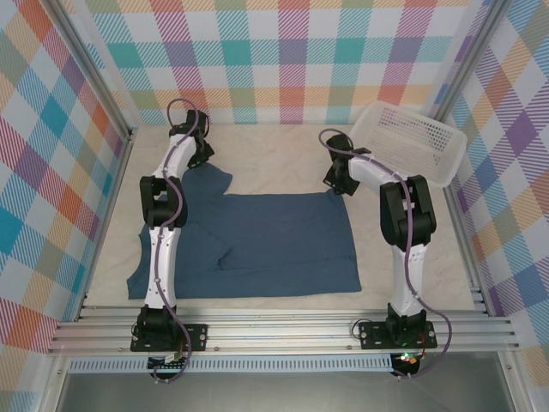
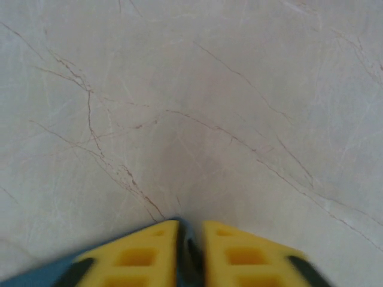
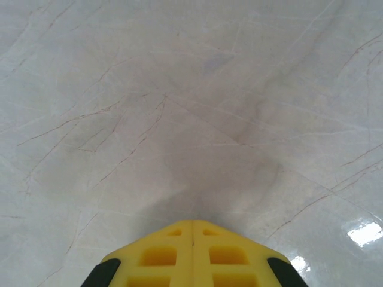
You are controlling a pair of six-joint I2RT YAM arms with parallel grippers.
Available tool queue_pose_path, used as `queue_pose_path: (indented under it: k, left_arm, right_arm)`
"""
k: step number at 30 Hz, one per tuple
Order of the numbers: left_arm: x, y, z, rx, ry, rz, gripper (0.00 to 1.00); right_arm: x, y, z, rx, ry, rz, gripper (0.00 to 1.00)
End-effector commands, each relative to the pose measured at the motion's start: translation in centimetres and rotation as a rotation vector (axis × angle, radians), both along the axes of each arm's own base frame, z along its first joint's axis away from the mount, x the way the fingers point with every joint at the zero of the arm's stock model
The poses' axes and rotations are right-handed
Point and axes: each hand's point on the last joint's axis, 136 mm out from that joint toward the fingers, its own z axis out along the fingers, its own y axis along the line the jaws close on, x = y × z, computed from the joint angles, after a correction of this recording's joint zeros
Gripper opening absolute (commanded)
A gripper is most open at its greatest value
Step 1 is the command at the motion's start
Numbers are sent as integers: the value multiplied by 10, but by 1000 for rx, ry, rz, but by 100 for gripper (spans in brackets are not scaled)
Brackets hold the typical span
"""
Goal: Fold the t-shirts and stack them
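Left fingers [image 2: 137, 257] pinch soft matte slate-blue t-shirt [image 1: 283, 249]; right fingers [image 3: 158, 254] pressed together

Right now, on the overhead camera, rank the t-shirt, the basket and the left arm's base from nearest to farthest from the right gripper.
1. The t-shirt: its far right corner lies right at the right gripper.
2. The basket: a little further right, in the far right corner.
3. The left arm's base: across the table, at the near left edge.
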Motion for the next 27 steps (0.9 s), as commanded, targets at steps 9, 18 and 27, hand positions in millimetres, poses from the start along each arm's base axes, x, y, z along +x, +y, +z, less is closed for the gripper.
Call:
queue_pose_path:
  k: [9, 18, 27]
  left_arm:
    - [5, -13, 120, -43, -192, -26, 0]
    - [-34, -11, 167, -13, -184, -86, 0]
    - [-91, -13, 161, -24, -77, -84, 0]
  right_arm:
    - [4, -6, 36, 18, -71, 30, 0]
    - [6, -16, 46, 18, -81, 23, 0]
    - [-10, -9, 48, 73, -60, 60, 0]
